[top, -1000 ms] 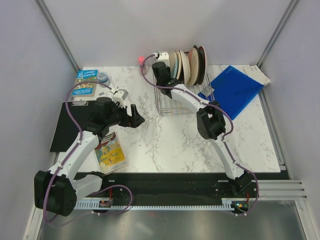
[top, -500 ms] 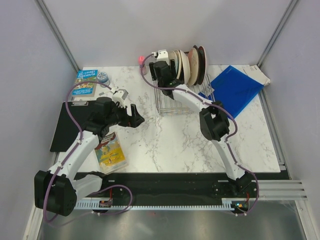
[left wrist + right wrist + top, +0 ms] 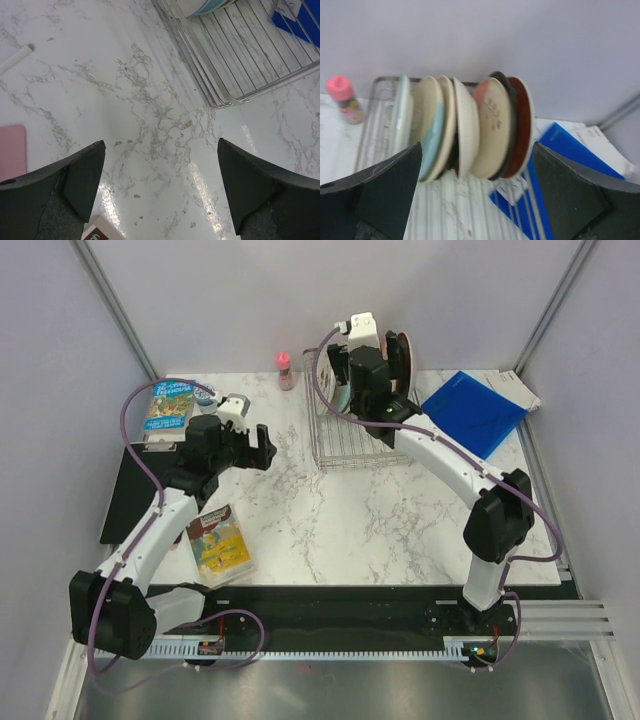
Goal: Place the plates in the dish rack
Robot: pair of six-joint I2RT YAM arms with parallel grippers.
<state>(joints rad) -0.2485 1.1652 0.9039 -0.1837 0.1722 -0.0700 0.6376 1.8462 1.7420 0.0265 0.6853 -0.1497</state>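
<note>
Several plates [image 3: 470, 125] stand on edge in a row in the dish rack [image 3: 350, 445], from a pale one [image 3: 402, 117] on the left to a dark-red-rimmed one [image 3: 524, 125] on the right. My right gripper [image 3: 477, 145] hangs open above and in front of the row, holding nothing. In the top view the right wrist [image 3: 365, 360] hides most of the plates; only the dark-red rim [image 3: 405, 352] and some pale edges show. My left gripper [image 3: 161, 141] is open and empty over bare marble, left of the rack's near corner [image 3: 225, 75]. In the top view it is the left gripper [image 3: 262, 445].
A blue folder [image 3: 470, 412] lies right of the rack. A pink-capped bottle [image 3: 285, 365] stands at the back. Two books [image 3: 220, 543] [image 3: 168, 405], a small blue-topped tin [image 3: 205, 395] and a black mat [image 3: 130, 495] lie on the left side.
The right gripper has opened and lifted up and rightward away from the left end of the plate row, its elbow swinging right. The left gripper has shifted slightly toward the back.
</note>
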